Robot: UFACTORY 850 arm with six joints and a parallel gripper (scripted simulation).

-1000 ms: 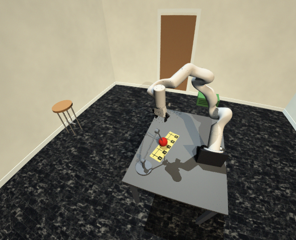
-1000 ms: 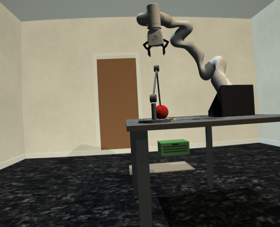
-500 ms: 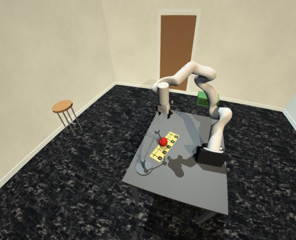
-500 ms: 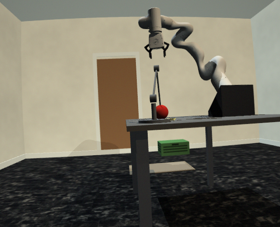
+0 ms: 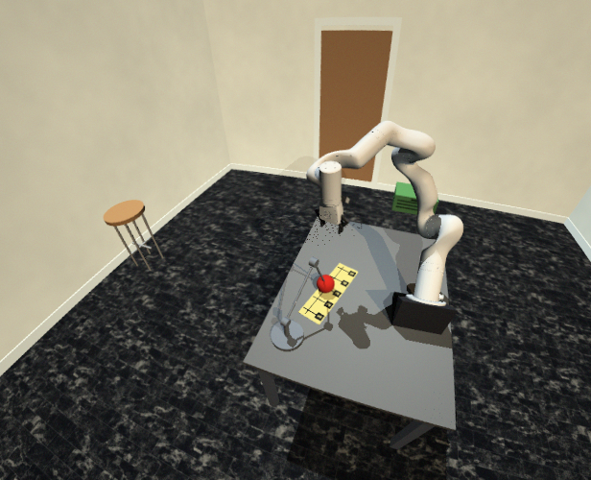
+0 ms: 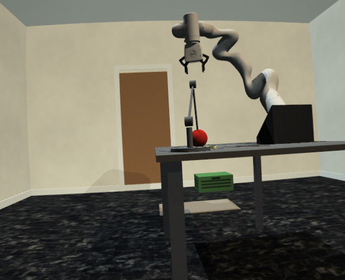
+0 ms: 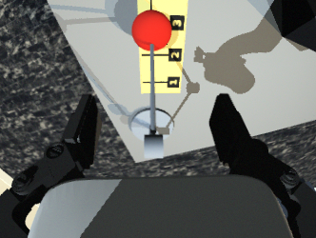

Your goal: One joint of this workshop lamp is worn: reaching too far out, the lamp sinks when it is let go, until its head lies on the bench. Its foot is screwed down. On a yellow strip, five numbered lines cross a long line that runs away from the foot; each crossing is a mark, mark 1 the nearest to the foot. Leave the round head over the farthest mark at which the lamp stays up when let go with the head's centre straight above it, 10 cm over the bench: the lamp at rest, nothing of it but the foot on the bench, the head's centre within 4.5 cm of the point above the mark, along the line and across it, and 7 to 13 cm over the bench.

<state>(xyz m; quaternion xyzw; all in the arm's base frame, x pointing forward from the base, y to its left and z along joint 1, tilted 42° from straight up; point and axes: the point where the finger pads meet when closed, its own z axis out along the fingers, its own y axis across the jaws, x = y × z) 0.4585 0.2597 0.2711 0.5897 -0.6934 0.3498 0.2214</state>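
Observation:
The lamp's grey round foot point(image 5: 287, 335) point(image 6: 187, 148) point(image 7: 141, 117) stands at the bench's near-left corner. Its thin arms rise to a top elbow point(image 5: 314, 261) point(image 6: 192, 84) point(image 7: 153, 146). From there the red round head point(image 5: 325, 282) point(image 6: 199, 137) point(image 7: 152, 29) hangs low, just over the yellow strip point(image 5: 343, 274). In the wrist view the head shows near the line of mark 3. I cannot tell whether it touches the bench. My gripper point(image 5: 332, 223) point(image 6: 194, 71) point(image 7: 155, 109) is open and empty. It hangs higher than the top elbow and beyond it, toward the bench's far end, a short way clear of it.
The grey bench point(image 5: 378, 372) point(image 6: 257, 149) carries the robot's black base box point(image 5: 422, 312) point(image 6: 287, 123) at its right side. A green crate point(image 5: 404, 199) point(image 6: 213, 181) sits on the floor behind it. A wooden stool point(image 5: 124, 211) stands far left.

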